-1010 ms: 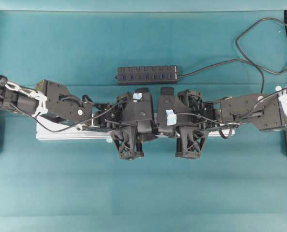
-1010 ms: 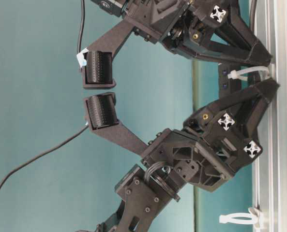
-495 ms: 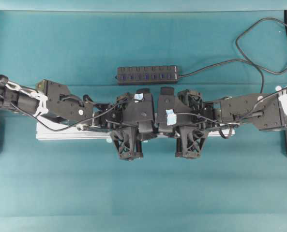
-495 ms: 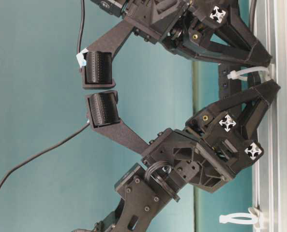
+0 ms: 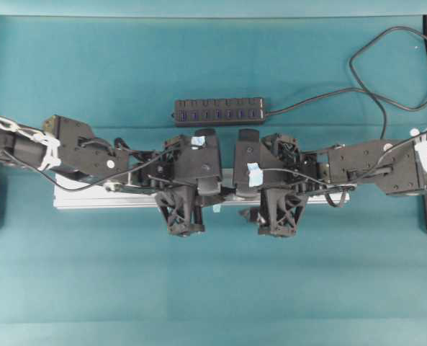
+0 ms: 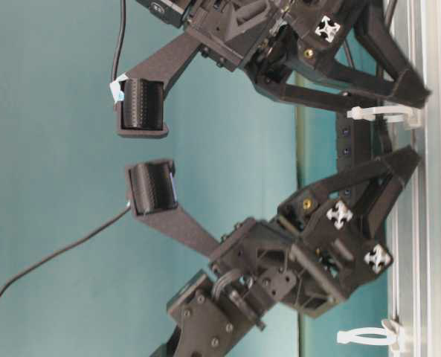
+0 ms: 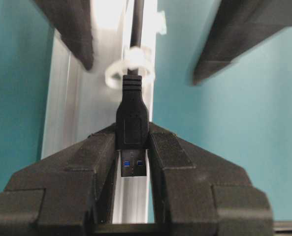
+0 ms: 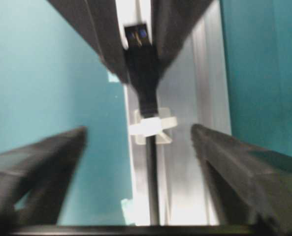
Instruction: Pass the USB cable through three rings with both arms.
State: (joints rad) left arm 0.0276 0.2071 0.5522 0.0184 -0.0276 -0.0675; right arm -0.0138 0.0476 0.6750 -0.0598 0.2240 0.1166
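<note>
Along the rail (image 7: pixel 81 123), plug (image 7: pixel 132 123) lengthwise in left pincer (image 7: pixel 132 147) (cord seemingly through ring (image 7: pixel 131 71)), right pincer (image 8: pixel 141 142) agape.

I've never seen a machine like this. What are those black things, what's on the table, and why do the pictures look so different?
They are two robot arms. One picture looks down from above, one looks from table height, turned sideways, and two come from cameras on the wrists. On the teal table lies a silver rail with small white rings clipped to it, and behind it a black hub with many ports. The left gripper pinches the plug of the USB cable, whose cord runs through a ring. The right gripper holds nothing; its fingers stand wide apart on either side of the cord.
</note>
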